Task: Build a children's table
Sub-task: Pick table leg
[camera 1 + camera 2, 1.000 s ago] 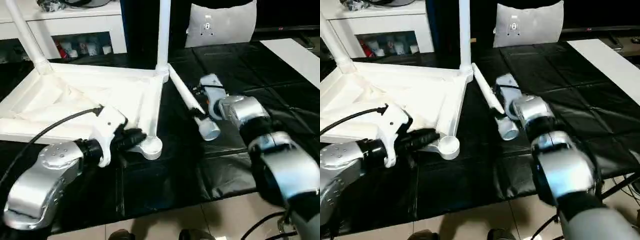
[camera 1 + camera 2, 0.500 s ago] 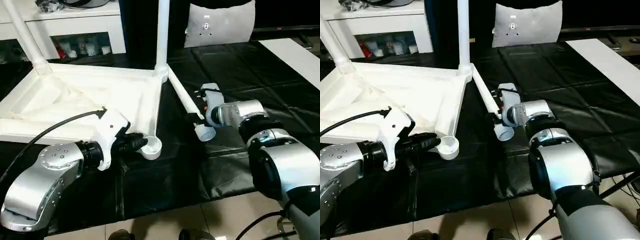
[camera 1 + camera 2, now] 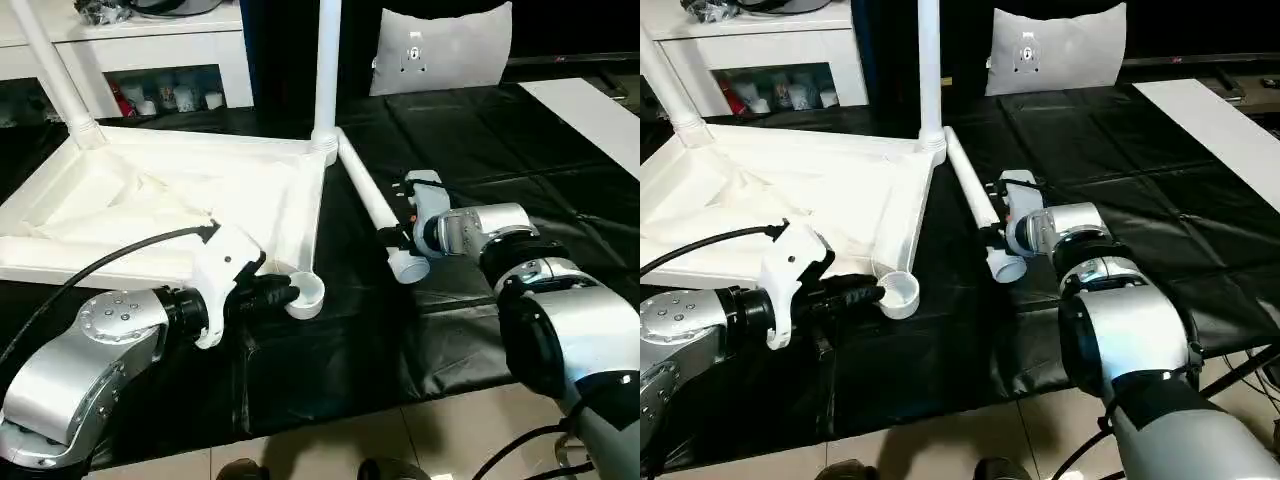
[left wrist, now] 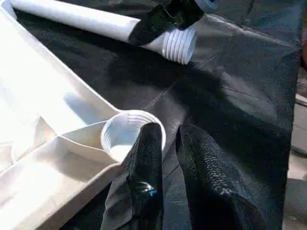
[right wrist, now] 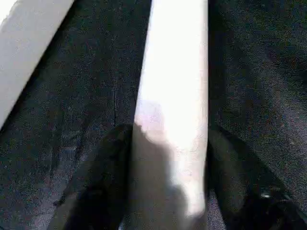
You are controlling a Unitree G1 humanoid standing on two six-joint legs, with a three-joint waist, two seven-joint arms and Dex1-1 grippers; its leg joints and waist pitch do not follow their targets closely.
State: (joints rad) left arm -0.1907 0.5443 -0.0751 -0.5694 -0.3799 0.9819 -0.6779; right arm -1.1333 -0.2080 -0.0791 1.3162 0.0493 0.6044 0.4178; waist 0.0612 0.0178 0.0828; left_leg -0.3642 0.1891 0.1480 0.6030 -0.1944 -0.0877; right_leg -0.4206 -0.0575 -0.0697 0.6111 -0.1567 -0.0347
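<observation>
The white tabletop lies upside down on the black cloth. Two legs stand upright in its far corners. A loose leg lies on the cloth beside the tabletop's right edge, its threaded end toward me. My right gripper sits across that leg close to the thread, a finger pressed to each side. My left gripper is at the near right corner socket, nearly shut on nothing.
A white cabinet with a dark opening stands behind the tabletop. A grey cushion sits at the back centre and a white board at the far right. The black cloth ends at tiled floor near me.
My right gripper has settled lower over the loose leg and its fingers have closed in on it. The left gripper has stayed at the corner socket.
</observation>
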